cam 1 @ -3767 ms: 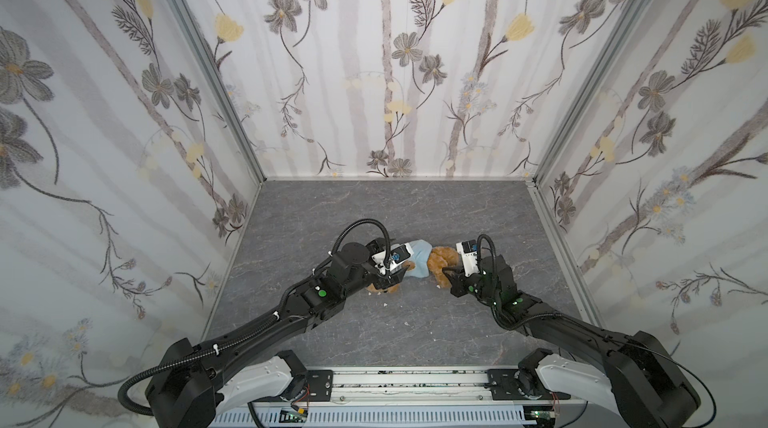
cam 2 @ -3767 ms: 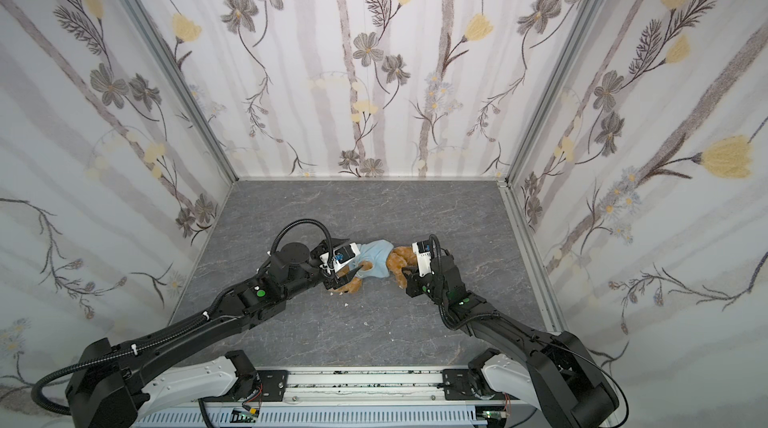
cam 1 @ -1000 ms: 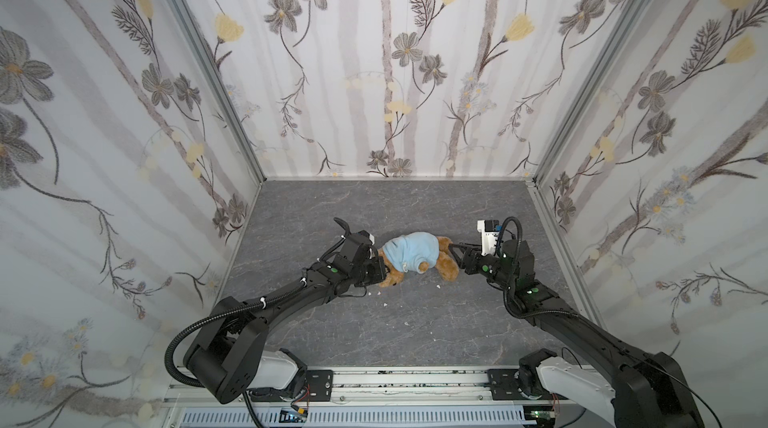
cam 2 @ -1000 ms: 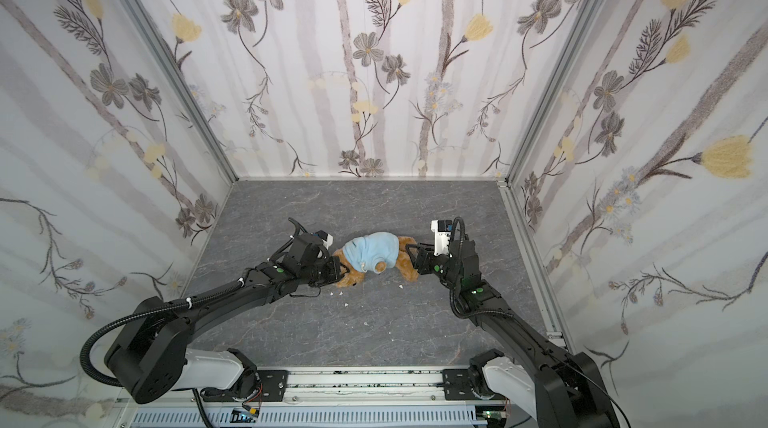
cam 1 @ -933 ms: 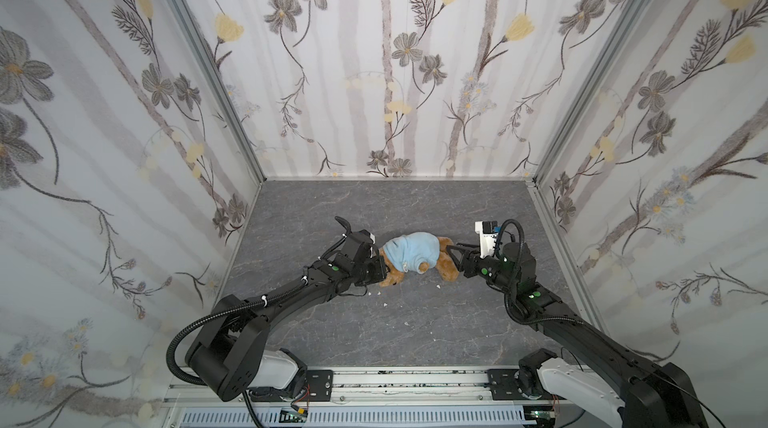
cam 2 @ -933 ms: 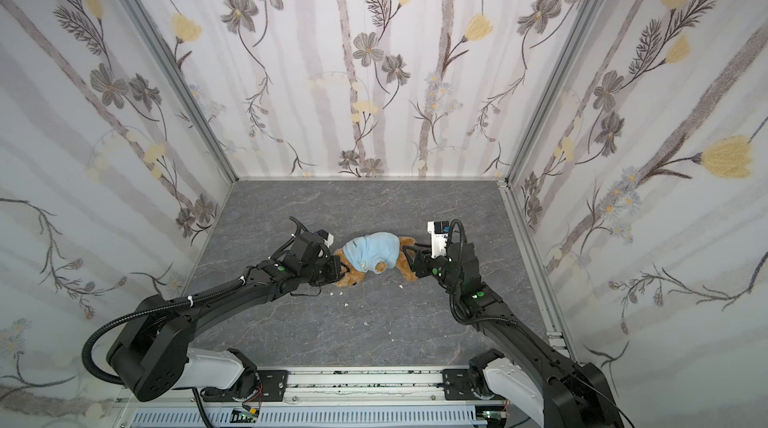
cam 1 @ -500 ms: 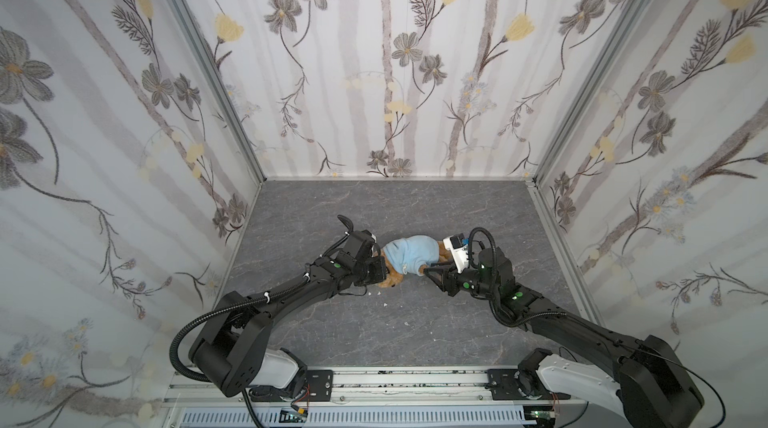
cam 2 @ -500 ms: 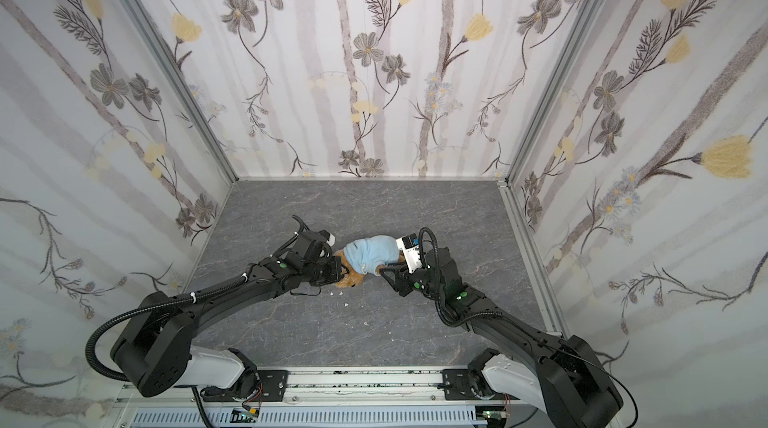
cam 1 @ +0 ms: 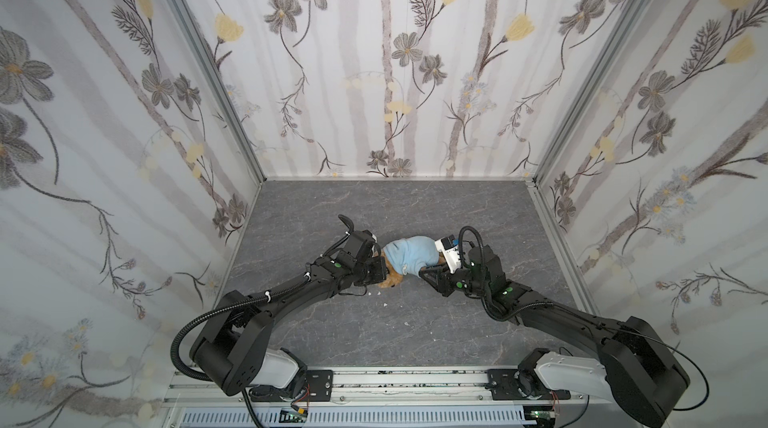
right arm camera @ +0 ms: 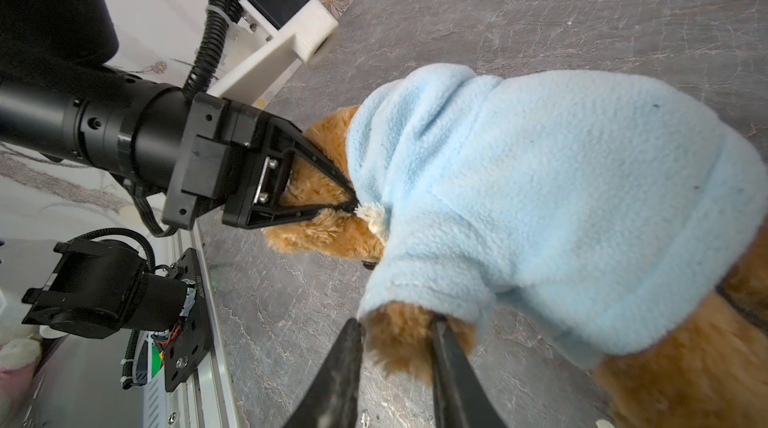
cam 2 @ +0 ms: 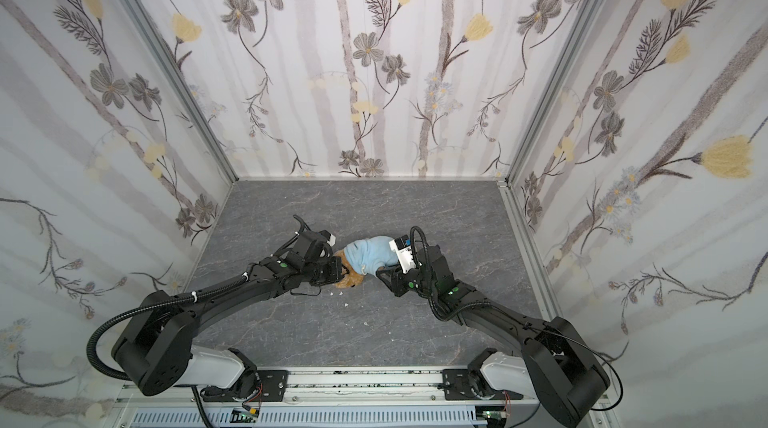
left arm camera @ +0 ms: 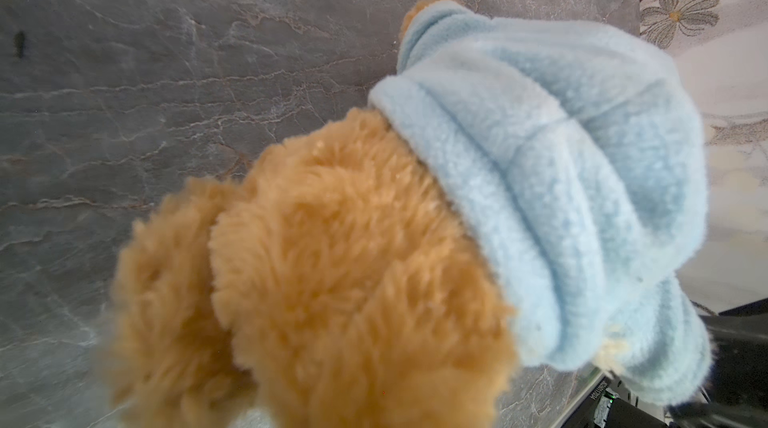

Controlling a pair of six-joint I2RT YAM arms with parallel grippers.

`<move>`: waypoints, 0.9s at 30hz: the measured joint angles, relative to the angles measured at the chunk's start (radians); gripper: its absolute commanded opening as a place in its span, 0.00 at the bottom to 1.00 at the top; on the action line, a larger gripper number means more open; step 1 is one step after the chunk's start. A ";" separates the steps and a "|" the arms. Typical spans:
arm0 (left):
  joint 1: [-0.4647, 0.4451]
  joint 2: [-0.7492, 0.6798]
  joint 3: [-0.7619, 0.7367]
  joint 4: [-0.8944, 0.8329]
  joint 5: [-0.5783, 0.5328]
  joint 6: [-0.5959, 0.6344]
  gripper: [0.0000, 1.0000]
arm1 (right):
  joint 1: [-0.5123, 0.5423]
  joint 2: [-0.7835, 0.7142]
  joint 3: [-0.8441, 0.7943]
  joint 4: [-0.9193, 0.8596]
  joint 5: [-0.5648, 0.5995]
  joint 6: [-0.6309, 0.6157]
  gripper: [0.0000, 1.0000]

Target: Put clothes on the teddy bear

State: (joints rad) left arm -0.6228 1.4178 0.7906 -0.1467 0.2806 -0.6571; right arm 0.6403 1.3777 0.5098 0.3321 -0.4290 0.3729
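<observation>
the fingers (right arm camera: 282,216) of the left gripper (right arm camera: 354,205) are pressed together on the neck edge of the light-blue fleece top (right arm camera: 561,197), pinching the fabric right beside a small cream tuft. the fingers (right arm camera: 340,376) of the right gripper (right arm camera: 397,322) stand on either side of a paw that pokes from the near sleeve, with fur touching both of them. whether they pinch the paw, and how firmly, cannot be told. the small fluffy golden-brown plush teddy bear (cam 1: 392,278) lies on the grey marbled tabletop (cam 1: 374,205), near the middle and between the two grippers in both top views, its head toward the left arm. the dressing seems close to done: the head is out through the neck opening, the torso is covered down to a hem with bare fur beyond it, and one paw is clear of its cuff. in the left wrist view a bit of brown fur (left arm camera: 428,6) shows at the end of the far sleeve, so that arm looks to be through as well. what is left, by my reading, is tidying. the fleece sits in thick rolled folds behind the head, and the near sleeve may need drawing further along the arm. whether the hood lies flat is hidden.
</observation>
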 measured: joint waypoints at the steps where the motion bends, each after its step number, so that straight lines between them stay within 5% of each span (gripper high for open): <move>1: 0.000 0.001 0.000 0.000 0.000 0.000 0.00 | 0.001 0.003 0.000 0.001 0.003 0.000 0.31; 27: -0.006 0.000 -0.001 -0.001 0.001 0.002 0.00 | -0.016 -0.012 0.000 -0.035 0.077 -0.087 0.30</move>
State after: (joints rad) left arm -0.6292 1.4181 0.7898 -0.1478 0.2817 -0.6548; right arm 0.6247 1.3659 0.5095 0.2970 -0.3523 0.2863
